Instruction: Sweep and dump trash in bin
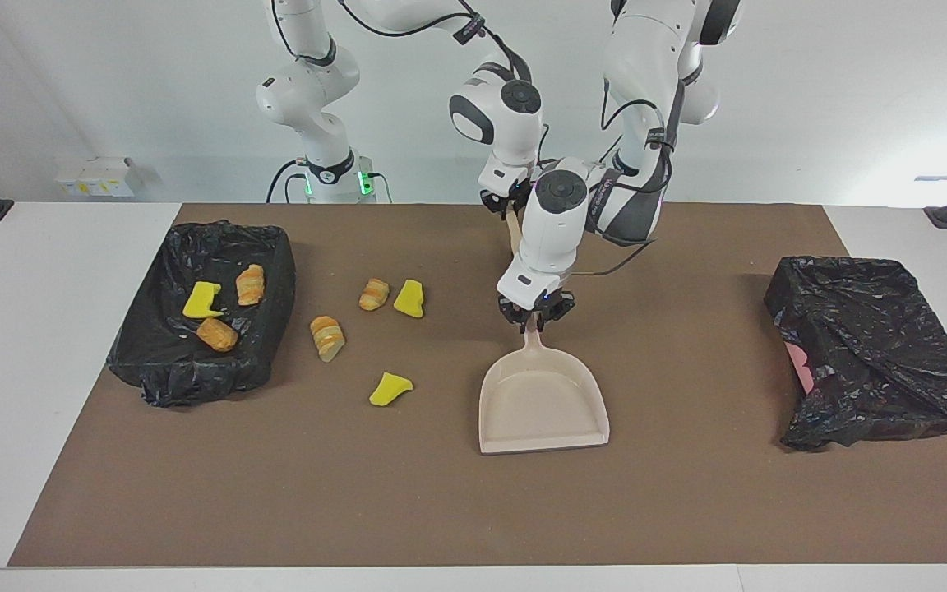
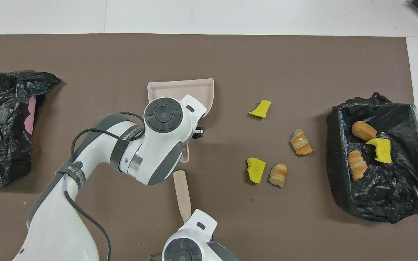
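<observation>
A beige dustpan (image 1: pixel 543 407) lies flat mid-mat, handle toward the robots. My left gripper (image 1: pixel 533 319) is shut on that handle (image 2: pixel 185 156). A flat beige stick (image 2: pixel 181 190) lies nearer the robots, and my right gripper (image 1: pixel 509 205) is shut on its end, half hidden by the left hand. Several pieces of trash lie loose on the mat: a yellow chunk (image 1: pixel 391 386), a striped pastry (image 1: pixel 327 337), another pastry (image 1: pixel 374 293) and a yellow chunk (image 1: pixel 409 298) beside it. The black-lined bin (image 1: pixel 153 362) at the right arm's end holds three more pieces.
A crumpled black bag (image 1: pixel 868 353) with something pink inside lies at the left arm's end of the mat. The brown mat (image 1: pixel 441 510) covers most of the white table. A small white box (image 1: pixel 99 177) sits off the mat near the wall.
</observation>
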{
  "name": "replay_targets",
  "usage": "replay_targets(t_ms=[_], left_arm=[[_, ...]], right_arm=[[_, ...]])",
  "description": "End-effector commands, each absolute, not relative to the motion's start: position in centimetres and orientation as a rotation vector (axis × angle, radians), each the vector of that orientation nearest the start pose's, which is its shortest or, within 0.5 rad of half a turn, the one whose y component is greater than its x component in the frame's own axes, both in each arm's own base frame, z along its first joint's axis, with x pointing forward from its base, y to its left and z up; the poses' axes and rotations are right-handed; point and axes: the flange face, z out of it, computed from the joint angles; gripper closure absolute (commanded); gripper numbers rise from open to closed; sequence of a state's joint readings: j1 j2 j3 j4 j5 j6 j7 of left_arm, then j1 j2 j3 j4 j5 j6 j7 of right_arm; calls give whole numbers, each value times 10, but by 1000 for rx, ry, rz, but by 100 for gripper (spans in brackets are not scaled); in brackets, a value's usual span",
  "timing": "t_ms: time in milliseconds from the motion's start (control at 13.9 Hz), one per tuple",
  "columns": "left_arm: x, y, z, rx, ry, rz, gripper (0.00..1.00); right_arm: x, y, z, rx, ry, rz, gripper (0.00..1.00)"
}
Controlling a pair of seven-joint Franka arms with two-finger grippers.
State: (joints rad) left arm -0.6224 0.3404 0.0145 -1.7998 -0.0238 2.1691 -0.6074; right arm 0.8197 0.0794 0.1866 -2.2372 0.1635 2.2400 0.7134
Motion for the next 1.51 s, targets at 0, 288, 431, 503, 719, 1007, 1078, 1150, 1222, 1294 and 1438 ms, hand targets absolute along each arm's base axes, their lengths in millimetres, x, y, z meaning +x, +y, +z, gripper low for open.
replay_targets(t_ms=[0, 288, 431, 503, 719, 1007, 1078, 1150, 1222, 1294, 1438], left_arm=[[526, -360, 362, -3156, 71, -10, 81], [519, -356, 356, -3147, 105, 15, 63], [518, -358, 357, -3147, 106, 18, 100], [519, -358, 358, -3145, 104, 24, 100], [527, -352, 375, -3156, 87, -8, 100], [551, -330, 408, -3155, 134, -33, 100], [558, -321, 415, -3155, 164, -38, 100], [567, -308, 422, -3149, 175, -28, 100], [572, -299, 429, -3146, 201, -19, 100], [580, -285, 436, -3139, 244, 1, 100], [591, -260, 447, -3126, 364, 40, 100]], right_arm=[[279, 448, 335, -3070, -267, 205, 100], [275, 448, 339, -3128, -195, 129, 100], [274, 444, 349, -3136, -154, 106, 100], [274, 441, 355, -3142, -140, 106, 100], [279, 423, 384, -3175, -113, 109, 100], [282, 398, 390, -3268, -64, 215, 100], [290, 387, 388, -3293, -18, 247, 100], [300, 376, 387, -3308, 38, 266, 100], [311, 365, 388, -3324, 101, 275, 100], [323, 350, 394, -3358, 149, 266, 100], [335, 323, 396, -3496, 167, 214, 100]])
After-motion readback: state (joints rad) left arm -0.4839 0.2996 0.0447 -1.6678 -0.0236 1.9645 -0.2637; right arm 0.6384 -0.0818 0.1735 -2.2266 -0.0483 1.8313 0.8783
